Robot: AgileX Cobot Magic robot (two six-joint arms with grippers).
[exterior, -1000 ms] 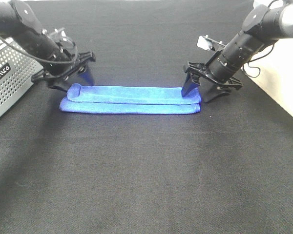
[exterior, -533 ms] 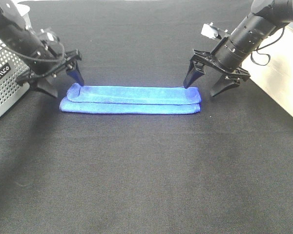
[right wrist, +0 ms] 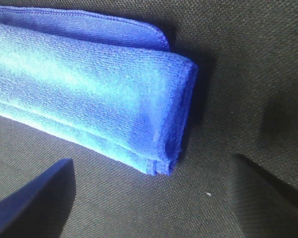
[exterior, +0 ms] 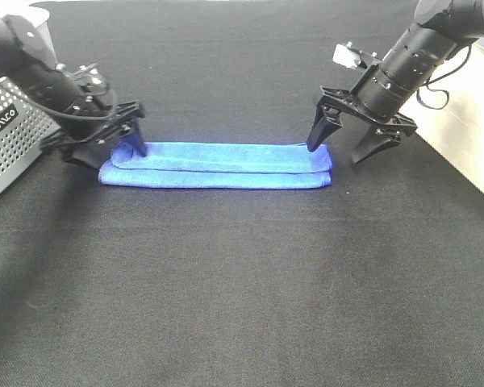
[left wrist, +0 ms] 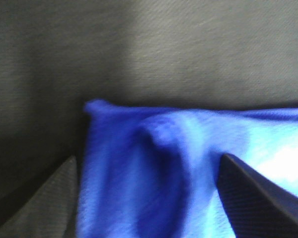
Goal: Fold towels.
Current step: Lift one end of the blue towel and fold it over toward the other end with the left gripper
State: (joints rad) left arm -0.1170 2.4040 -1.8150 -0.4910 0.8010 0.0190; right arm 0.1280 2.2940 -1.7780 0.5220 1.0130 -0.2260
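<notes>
The royal-blue towel (exterior: 218,165) lies folded into a long narrow strip on the black table (exterior: 242,282). My left gripper (exterior: 111,153) is open and low over the towel's left end, with one finger (exterior: 135,147) on the towel and the other finger (exterior: 82,155) just off its end. In the left wrist view the towel's rumpled end (left wrist: 159,168) lies between the open fingers (left wrist: 258,193). My right gripper (exterior: 335,153) is open at the towel's right end. In the right wrist view the folded corner (right wrist: 154,124) lies between the spread fingers (right wrist: 35,198).
A grey perforated basket (exterior: 8,133) stands at the left edge, just behind my left arm. A pale surface (exterior: 472,137) borders the black table on the right. Open black cloth stretches in front of the towel.
My left gripper has come down and to the right onto the towel's left end after lifting away. My right gripper has stayed open beside the right end, barely moving. The towel has not moved.
</notes>
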